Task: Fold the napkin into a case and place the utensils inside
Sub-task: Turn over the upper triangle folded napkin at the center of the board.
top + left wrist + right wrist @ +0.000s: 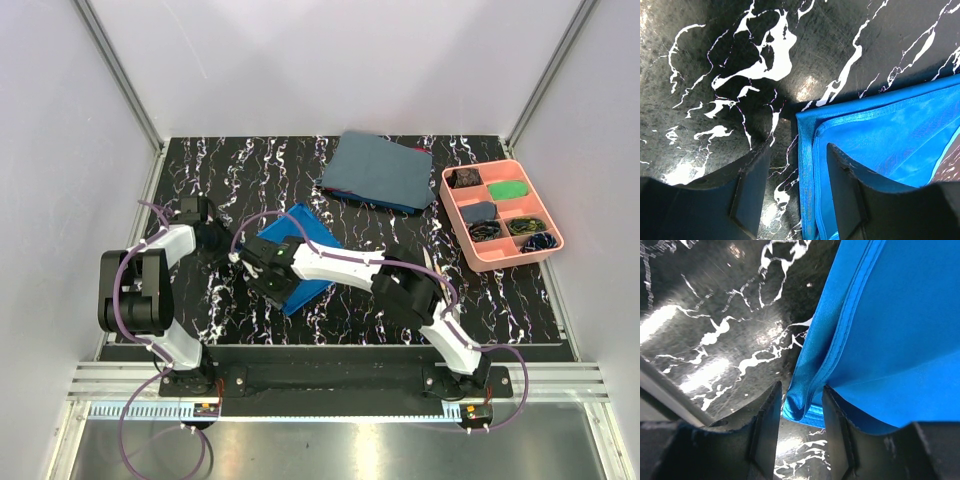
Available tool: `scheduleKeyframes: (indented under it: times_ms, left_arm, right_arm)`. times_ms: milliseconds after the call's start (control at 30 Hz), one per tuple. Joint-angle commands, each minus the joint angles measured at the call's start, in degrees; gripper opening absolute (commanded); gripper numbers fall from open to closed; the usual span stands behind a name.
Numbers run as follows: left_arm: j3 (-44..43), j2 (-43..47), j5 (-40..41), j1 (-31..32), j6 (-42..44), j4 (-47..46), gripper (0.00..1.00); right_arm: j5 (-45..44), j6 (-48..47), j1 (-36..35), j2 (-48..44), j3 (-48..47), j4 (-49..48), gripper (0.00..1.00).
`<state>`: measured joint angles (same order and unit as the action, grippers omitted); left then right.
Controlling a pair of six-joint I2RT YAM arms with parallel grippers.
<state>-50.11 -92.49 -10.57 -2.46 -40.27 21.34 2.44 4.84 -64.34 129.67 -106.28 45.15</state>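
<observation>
Right claw: jaws part-way apart, with a bunched corner of the napkin between the fingers. Cannot tell whether it is pinched or only bracketed. From there the cloth spreads toward 1 o'clock in the wrist view, hem doubled.

Left claw: jaws wide, holding nothing, low over the surface. The napkin's hemmed edge runs up the gap. One finger is over cloth, the other over bare black veined top.

Top view: napkin folded, lying askew left of centre. Left claw at its 9 o'clock corner, right claw at its 8 o'clock edge. Grey-blue cloth at the napkin's 1 o'clock, apart from it. Pink tray at 3 o'clock, near the surface's right edge.
</observation>
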Motion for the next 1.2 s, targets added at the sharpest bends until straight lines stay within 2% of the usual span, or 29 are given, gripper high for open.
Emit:
scheduleKeyframes:
  times_ms: [0,133,367,467,500,600,733,833,1167]
  left_arm:
    - [0.01,2.14,-0.95,-0.27,1.07,-0.34,0.53]
    - [-0.34,2.05,-1.12,-0.44,1.42,-0.07,0.54]
    - [-0.26,1.87,-1.47,-0.88,1.77,0.01,0.54]
    - [-0.08,1.96,-1.74,-1.23,1.95,0.01,0.54]
    - [-0.08,1.96,-2.17,-1.23,2.13,-0.07,0.54]
    - [-0.08,2.48,-2.44,-1.58,2.83,0.28,0.57]
    - [0.53,3.19,-3.14,-1.58,3.18,0.36,0.59]
    - [0.97,2.84,-4.63,-1.50,2.92,0.02,0.60]
    - [2.29,3.90,-7.62,-1.50,0.46,-2.36,0.59]
  right_arm:
    - [-0.59,-2.29,-0.26,0.24,1.86,-1.72,0.46]
    - [-0.85,-2.99,-0.26,0.50,5.63,-2.61,0.47]
    - [-3.58,-4.58,-0.35,2.96,6.79,-2.78,0.46]
    - [-2.71,-4.58,-0.26,4.71,6.35,-2.69,0.37]
    - [-2.61,-4.49,-0.44,4.98,6.35,-2.87,0.29]
    - [-0.77,-4.58,-0.18,6.12,5.82,-3.31,0.19]
    - [-0.50,-3.88,-0.18,4.38,3.81,-2.96,0.04]
    - [0.11,-2.03,0.35,1.92,1.44,-2.43,0.00]
    - [9.77,1.48,4.21,-5.82,-0.86,-0.76,0.00]
